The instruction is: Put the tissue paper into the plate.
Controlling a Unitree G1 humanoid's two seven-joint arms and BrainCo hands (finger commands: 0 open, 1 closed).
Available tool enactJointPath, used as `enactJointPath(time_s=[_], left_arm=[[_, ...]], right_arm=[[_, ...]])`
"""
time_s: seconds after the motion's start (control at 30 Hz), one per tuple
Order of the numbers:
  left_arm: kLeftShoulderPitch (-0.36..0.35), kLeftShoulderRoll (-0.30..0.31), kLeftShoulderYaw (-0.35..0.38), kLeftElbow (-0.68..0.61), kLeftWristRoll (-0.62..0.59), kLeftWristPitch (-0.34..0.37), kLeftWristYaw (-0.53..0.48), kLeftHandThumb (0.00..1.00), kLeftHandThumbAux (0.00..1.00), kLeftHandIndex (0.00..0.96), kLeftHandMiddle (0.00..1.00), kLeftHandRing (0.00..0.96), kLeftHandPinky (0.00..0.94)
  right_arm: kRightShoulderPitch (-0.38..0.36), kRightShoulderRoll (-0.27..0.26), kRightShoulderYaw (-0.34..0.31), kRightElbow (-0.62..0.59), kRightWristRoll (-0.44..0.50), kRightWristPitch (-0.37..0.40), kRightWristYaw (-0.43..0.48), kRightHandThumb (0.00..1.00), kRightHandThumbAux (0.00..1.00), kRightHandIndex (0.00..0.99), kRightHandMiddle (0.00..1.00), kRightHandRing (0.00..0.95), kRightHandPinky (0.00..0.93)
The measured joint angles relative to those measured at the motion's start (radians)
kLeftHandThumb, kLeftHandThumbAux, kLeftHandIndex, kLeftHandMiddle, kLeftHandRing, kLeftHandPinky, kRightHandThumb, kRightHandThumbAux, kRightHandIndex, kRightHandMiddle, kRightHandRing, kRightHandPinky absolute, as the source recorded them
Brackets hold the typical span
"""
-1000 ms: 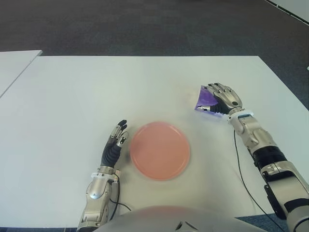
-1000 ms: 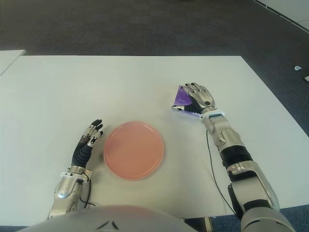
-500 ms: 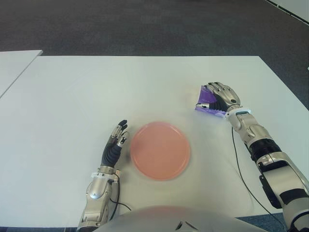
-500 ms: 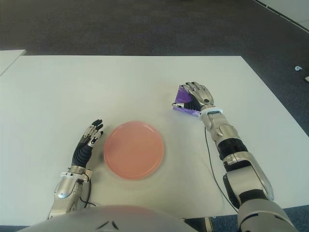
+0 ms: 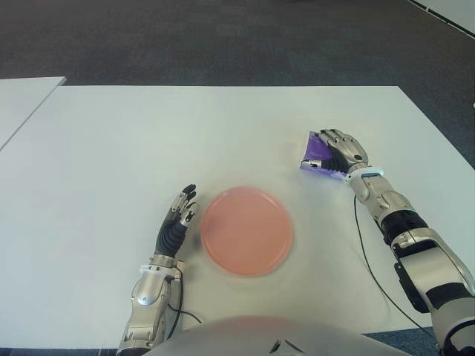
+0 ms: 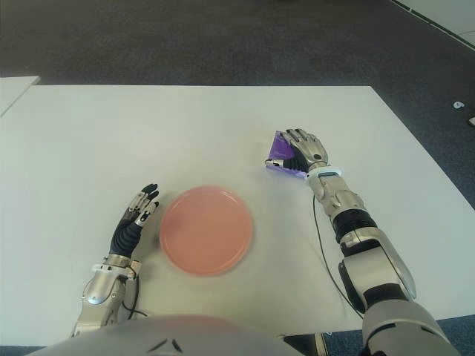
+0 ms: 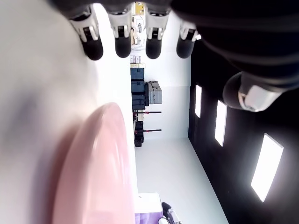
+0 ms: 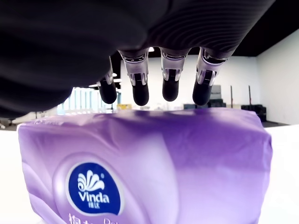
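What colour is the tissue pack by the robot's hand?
Purple, with a blue Vinda logo; the tissue pack shows best in the right wrist view.

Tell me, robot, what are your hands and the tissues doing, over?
Right hand over purple tissue pack, fingers not closed. Left hand open beside pink plate. Pack on table, not yet lifted. Path to plate clear.

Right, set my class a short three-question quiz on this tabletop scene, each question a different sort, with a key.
1. True or false: the purple tissue pack already lies in the pink plate.
2. Which hand is at the tissue pack? A) left hand B) right hand C) neither
3. Fill in: the left hand shows with fingers extended, just to the plate's ____ side on the white table.

Key
1. False: the pack sits on the table, apart from the plate, toward the robot's right and farther from it.
2. B: its fingers reach over the pack's top.
3. Left.
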Motion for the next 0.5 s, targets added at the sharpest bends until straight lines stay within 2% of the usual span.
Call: enactJointPath(time_s=[0.5], left_arm=[[0.0, 0.001, 0.006, 0.0, -0.001, 0.001, 0.003, 0.0, 0.352, 0.0, 0.0, 0.0, 0.0]], right_arm=[[-0.038, 0.005, 0.014, 0.081, 0.03, -0.005, -0.025, 0.248, 0.204, 0.0, 0.0, 0.0, 0.0]])
